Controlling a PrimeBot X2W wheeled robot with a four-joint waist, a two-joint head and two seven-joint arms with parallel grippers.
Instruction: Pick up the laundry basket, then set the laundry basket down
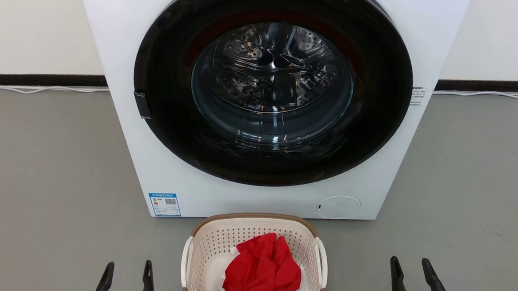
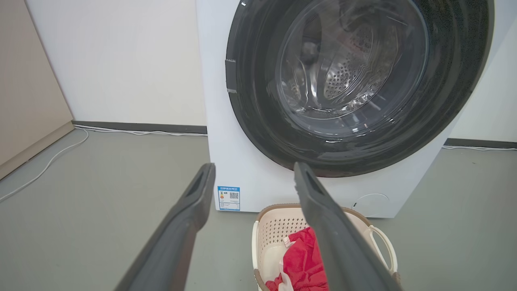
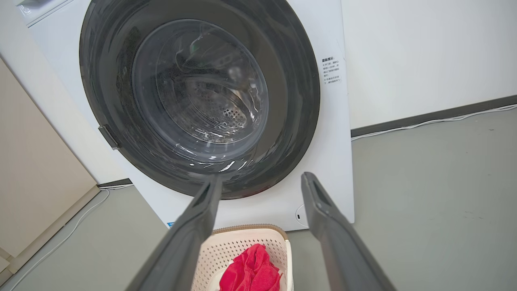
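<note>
Grey floor [image 1: 37, 172]: cream perforated plastic laundry basket [image 1: 226, 240] holding red cloth [image 1: 260, 271], cut off at frame bottom; left hand [image 1: 129, 263] and right hand [image 1: 410, 259] spread, empty.

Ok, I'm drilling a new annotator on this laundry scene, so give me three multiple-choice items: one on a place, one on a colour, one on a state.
1. Where is the laundry basket relative to the washing machine?
A) on top of it
B) on the floor in front of it
C) inside its drum

2. The crumpled cloth in the basket is mainly:
A) blue
B) red
C) green

3. The left gripper and right gripper are:
A) shut on the basket's handles
B) shut on the cloth
C) open, apart from the basket

Answers:
1 B, the basket stands on the grey floor just before the machine's front.
2 B, red folds show in all three views.
3 C, each gripper is spread, with bare floor between it and the basket.
</note>
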